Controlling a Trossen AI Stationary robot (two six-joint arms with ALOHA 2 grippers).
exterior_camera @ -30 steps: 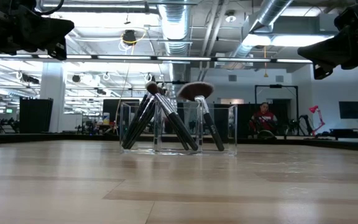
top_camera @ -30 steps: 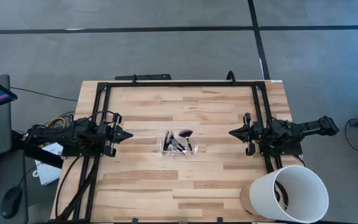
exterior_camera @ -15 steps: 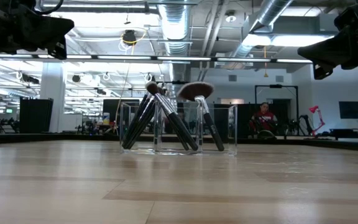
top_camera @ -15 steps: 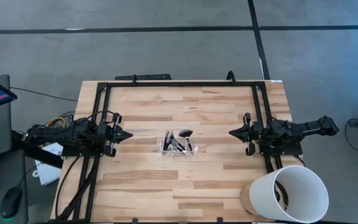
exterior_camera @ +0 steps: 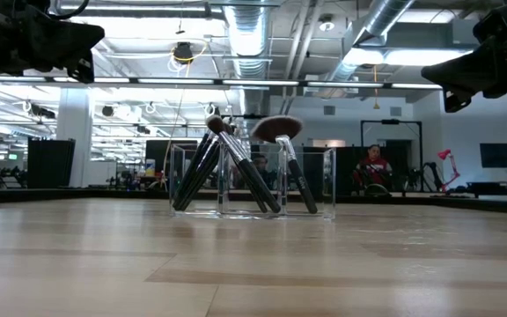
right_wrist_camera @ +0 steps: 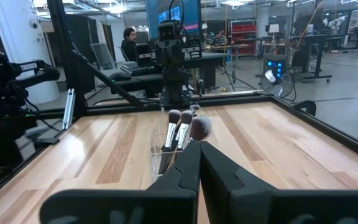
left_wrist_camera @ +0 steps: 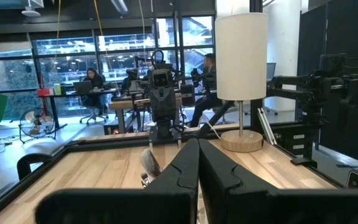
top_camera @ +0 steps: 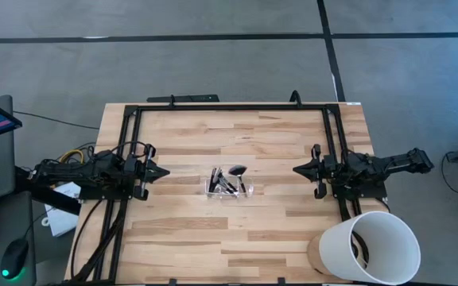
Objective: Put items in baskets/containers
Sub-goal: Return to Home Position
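Several dark-handled makeup brushes (top_camera: 229, 179) stand slanted in a small clear plastic tray (top_camera: 223, 191) at the table's middle, their handle ends down inside it and their heads leaning over its rim. In the low view the brushes (exterior_camera: 236, 172) and the fan-headed brush (exterior_camera: 278, 129) rise above the tray (exterior_camera: 319, 180). The right wrist view shows brush heads (right_wrist_camera: 184, 119) above the tray. My left gripper (top_camera: 165, 171) hovers shut by the table's left edge. My right gripper (top_camera: 296, 169) hovers shut by the right edge. Both are far from the tray.
A lamp with a large white cylindrical shade stands at the table's near right corner. A black frame rail (top_camera: 229, 107) runs along the far edge and down both sides. People sit at desks in the room behind the table.
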